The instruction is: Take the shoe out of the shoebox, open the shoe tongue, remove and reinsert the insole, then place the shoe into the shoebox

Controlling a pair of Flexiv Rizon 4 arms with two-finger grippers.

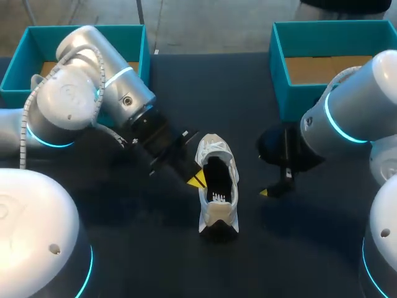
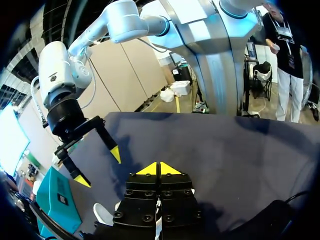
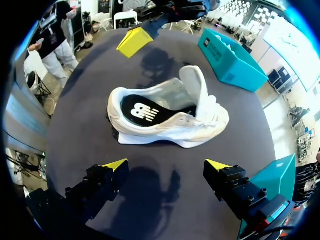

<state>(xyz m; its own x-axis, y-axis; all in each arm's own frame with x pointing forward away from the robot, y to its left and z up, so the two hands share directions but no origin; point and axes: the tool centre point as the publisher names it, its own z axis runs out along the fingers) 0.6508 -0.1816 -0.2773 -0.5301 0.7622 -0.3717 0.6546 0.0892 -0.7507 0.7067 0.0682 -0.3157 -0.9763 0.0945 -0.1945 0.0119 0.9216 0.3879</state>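
- Well, the shoe [image 1: 217, 186] is out on the dark table [image 1: 155, 248], standing upright on its sole about midway between the two grippers, toe towards the far boxes and heel towards the robot.
- Its tongue [image 3: 196, 87] is lifted up and back, so the mouth gapes open.
- Inside, the black insole [image 3: 145, 111] lies flat in the shoe, with a white mark showing at the heel end.
- The left gripper [image 1: 197, 180] hovers well above the table, just beside the shoe's left flank. Its two yellow tips are pressed together with nothing between them, as the left wrist view shows [image 2: 160, 168]. I cannot tell whether the tips actually touch the shoe.
- The right gripper [image 3: 166, 165] hangs on the shoe's other side, a little apart from it. Its fingers are spread wide and hold nothing, and the shoe lies ahead of them.
- From the left wrist, that same right gripper [image 2: 98, 167] shows with its fingers parted above the table.
- The left shoebox [image 1: 12, 81] and the right shoebox [image 1: 282, 93], both teal with brown floors, stand at the table's far corners, well apart from the shoe.
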